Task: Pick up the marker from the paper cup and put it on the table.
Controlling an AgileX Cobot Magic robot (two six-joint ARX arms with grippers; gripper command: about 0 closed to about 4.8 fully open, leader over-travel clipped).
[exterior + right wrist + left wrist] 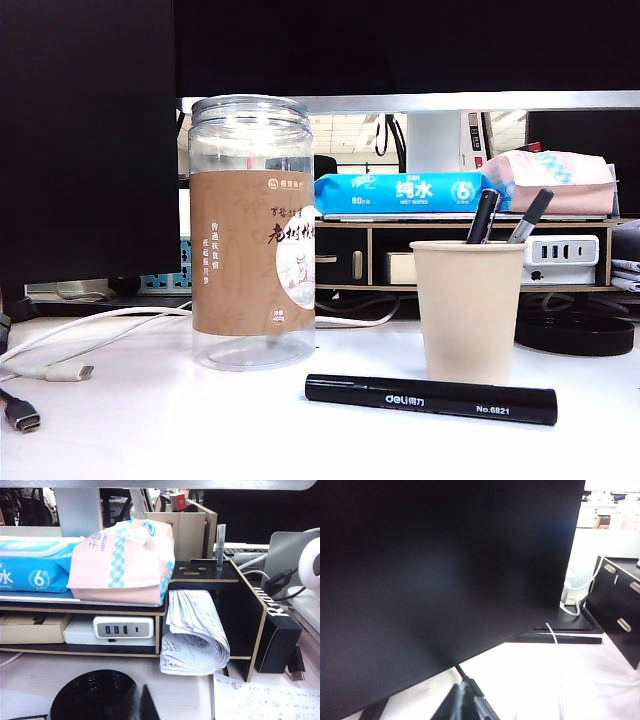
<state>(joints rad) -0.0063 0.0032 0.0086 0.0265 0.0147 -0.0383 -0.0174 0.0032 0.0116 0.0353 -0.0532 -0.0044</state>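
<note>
The long black marker (430, 399) with white "deli" and "No.6821" print lies flat on the white table (150, 440), just in front of the beige paper cup (467, 310). Two other black markers (483, 216) stand in the cup. Neither gripper shows in the exterior view. In the left wrist view my left gripper (463, 702) is shut with nothing in it, high over the table beside a dark monitor (435, 580). My right gripper (139, 705) is shut and empty in the right wrist view, near a black round lid (95, 697).
A tall clear jar (252, 235) with a brown label stands left of the cup. White and black cables (60, 372) lie at the far left. Behind is a dark shelf unit (450, 245) with wet wipes (400, 190), a USB hub (122, 628) and rolled papers (195, 640).
</note>
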